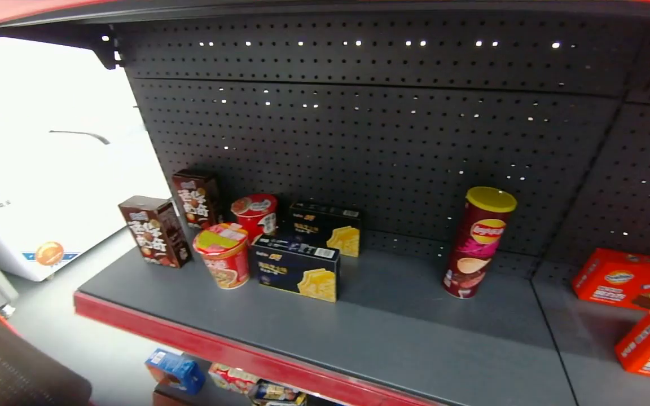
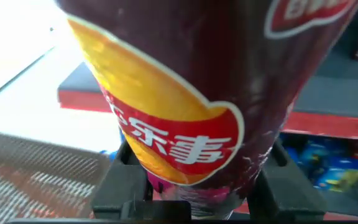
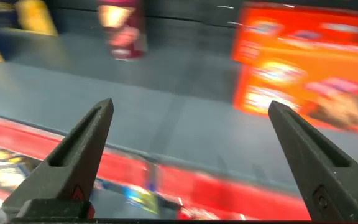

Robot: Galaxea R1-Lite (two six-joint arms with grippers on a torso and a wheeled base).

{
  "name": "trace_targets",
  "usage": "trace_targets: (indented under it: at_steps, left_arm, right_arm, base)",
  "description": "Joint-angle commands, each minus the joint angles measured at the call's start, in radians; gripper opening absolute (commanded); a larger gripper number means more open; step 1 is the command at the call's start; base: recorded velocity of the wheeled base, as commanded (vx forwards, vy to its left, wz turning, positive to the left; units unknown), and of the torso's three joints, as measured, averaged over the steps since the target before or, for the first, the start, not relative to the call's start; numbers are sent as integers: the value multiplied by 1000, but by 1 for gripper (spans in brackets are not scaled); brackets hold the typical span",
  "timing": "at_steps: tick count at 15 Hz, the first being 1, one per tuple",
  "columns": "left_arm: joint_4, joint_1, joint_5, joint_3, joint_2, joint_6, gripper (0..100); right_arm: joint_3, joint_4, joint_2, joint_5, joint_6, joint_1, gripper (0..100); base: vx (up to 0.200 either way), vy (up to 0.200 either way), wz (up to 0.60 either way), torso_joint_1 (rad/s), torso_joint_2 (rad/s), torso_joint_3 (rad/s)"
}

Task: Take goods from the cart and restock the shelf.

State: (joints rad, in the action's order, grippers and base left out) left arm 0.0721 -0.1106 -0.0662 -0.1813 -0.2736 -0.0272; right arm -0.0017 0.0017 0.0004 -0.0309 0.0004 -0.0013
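Since the shelf (image 1: 392,321) wants restocking, the left gripper (image 2: 201,186) clamps a chip can (image 2: 185,81) between its jaws, one dark finger pressed against each side, probably to carry it over. The right gripper (image 3: 191,143) spreads its jaws wide with nothing between them. Beyond its tips lie the shelf board, a standing can (image 3: 122,31) and orange boxes (image 3: 316,68).

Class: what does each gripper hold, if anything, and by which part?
The left gripper grips a maroon chip can across its round side wall; which end is nearer cannot be told. The right gripper is open and holds nothing.
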Motion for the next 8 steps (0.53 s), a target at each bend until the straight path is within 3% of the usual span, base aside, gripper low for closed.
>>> trace_targets:
  at_steps: [1,4,8]
  left_arm:
    - [0,0,0,2,-2,0,0]
    - [0,0,0,17,2,0,0]
    - [-11,0,0,42,30,0,0]
  right_arm:
    - [0,0,1,0,1,0,100]
    - [0,0,1,0,1,0,100]
    - [0,0,1,0,1,0,100]
  base:
    - [0,0,-600,2,2,-2]
    - [0,0,-600,4,2,2]
    - [0,0,0,0,0,0]
